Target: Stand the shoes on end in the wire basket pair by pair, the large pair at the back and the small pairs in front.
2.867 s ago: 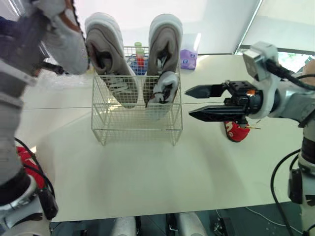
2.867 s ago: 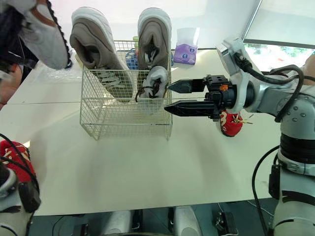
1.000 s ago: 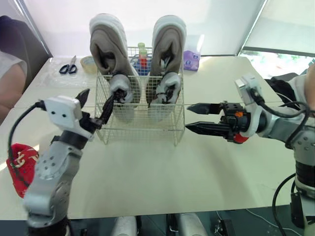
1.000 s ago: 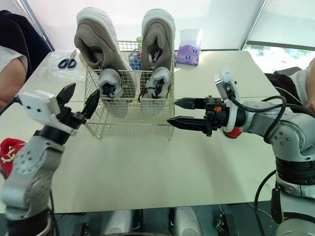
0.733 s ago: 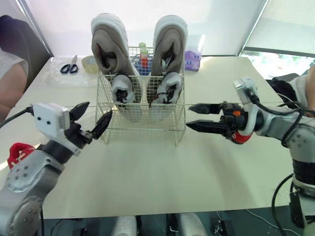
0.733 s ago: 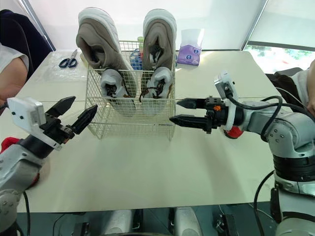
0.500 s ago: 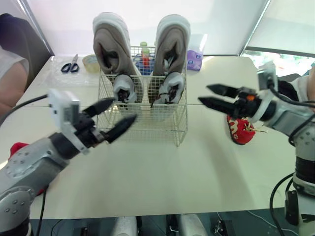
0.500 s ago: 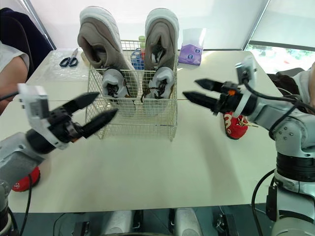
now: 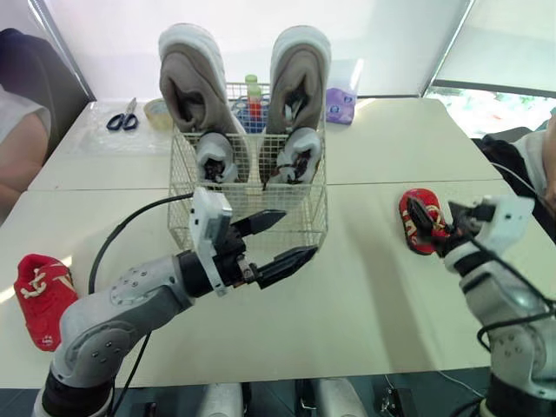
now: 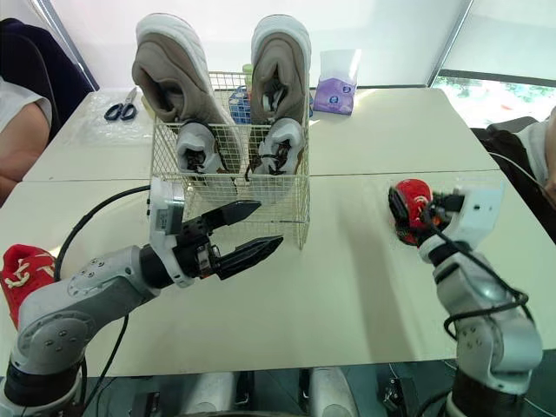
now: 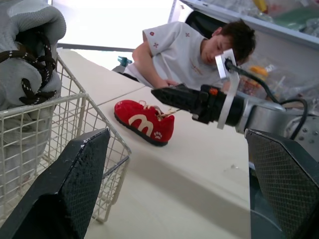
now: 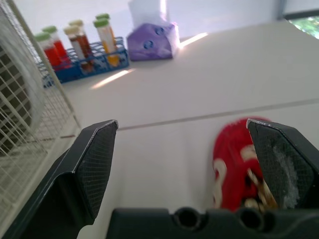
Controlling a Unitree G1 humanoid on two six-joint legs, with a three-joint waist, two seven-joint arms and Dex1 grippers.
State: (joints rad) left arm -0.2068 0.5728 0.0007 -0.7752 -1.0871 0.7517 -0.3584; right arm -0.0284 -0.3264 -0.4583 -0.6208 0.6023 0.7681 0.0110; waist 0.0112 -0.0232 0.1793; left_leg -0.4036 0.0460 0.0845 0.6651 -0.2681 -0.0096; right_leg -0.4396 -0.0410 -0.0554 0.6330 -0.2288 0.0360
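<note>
Right jaws now at red shoe (image 12: 232, 172)

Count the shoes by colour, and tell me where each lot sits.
Grey-brown large shoes: 2, on end at the back of the wire basket.
Light grey small shoes: 2, in the basket's front.
Red small shoes: 2, lying on the table, one on each side of the basket.
Total: 6 shoes.

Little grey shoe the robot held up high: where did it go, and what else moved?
The left gripper stood the small grey shoe in the wire basket, let go and pulled back in front, open. The right gripper swung over to the red shoe on its side, open. Large shoes and the other red shoe stayed put.
</note>
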